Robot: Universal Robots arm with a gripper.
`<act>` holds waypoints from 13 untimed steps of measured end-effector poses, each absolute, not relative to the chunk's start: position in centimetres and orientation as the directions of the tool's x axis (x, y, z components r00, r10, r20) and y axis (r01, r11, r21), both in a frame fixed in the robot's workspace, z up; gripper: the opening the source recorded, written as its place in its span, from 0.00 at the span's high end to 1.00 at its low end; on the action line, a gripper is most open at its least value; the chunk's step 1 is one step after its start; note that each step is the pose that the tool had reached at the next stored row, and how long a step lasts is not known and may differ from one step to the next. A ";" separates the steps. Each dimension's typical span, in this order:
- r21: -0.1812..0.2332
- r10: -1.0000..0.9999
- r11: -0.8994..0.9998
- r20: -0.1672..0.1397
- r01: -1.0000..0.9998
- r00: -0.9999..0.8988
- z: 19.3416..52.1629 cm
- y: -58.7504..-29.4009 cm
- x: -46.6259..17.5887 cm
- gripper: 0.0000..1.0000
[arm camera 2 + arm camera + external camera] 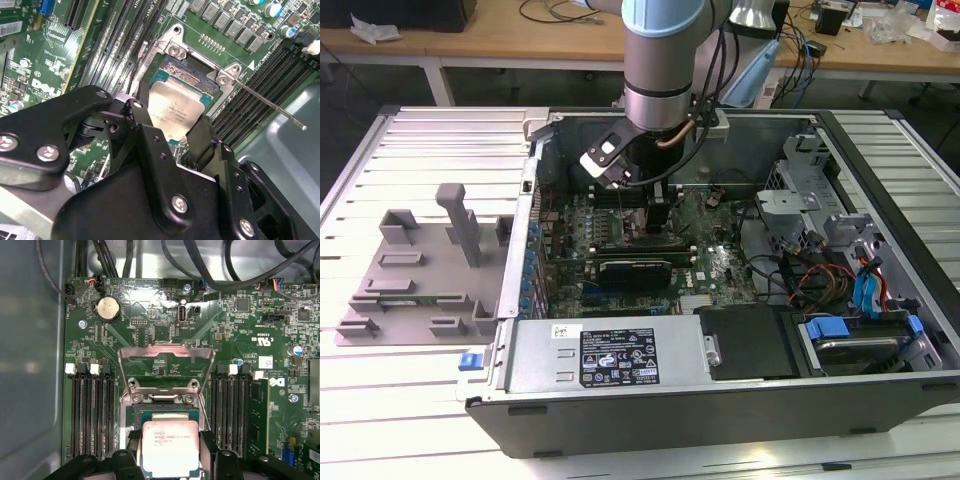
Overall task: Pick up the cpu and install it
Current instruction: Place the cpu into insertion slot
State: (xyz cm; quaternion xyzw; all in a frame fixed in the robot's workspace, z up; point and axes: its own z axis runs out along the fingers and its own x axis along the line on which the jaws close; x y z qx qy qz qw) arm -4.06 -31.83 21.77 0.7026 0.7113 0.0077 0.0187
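Case: the open computer case (650, 420) lies on the slatted bench (380, 410). A grey moulded tray (410, 270) sits beside it, toward the exterior view's left.
Arm: the arm (660, 60) reaches down into the case over the motherboard (720, 265).
Around the socket: memory slots (90, 410) run along both sides. The hinged load plate (165, 360) stands open, and a thin lever (270, 106) sticks out free. Black cables (210, 275) cross the board's far edge near a coin cell (107, 308).
Cpu: the cpu (171, 447) is silver plate up, just over the socket (165, 416) and partly covering it. Whether it touches the socket cannot be told.
Jaws: clamped on the cpu, with black fingers (137, 117) against two opposite edges.
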 end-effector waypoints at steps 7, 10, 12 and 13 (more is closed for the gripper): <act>0.037 1.000 0.013 -0.016 0.999 -0.012 21.3 -31.7 -4.2 0.45; 0.037 1.000 0.013 -0.015 0.999 -0.012 20.8 -31.7 -4.2 0.45; 0.037 1.000 0.013 -0.015 0.999 -0.012 20.5 -31.7 -4.2 0.45; 0.037 1.000 0.013 -0.015 0.999 -0.012 20.5 -31.7 -4.2 0.45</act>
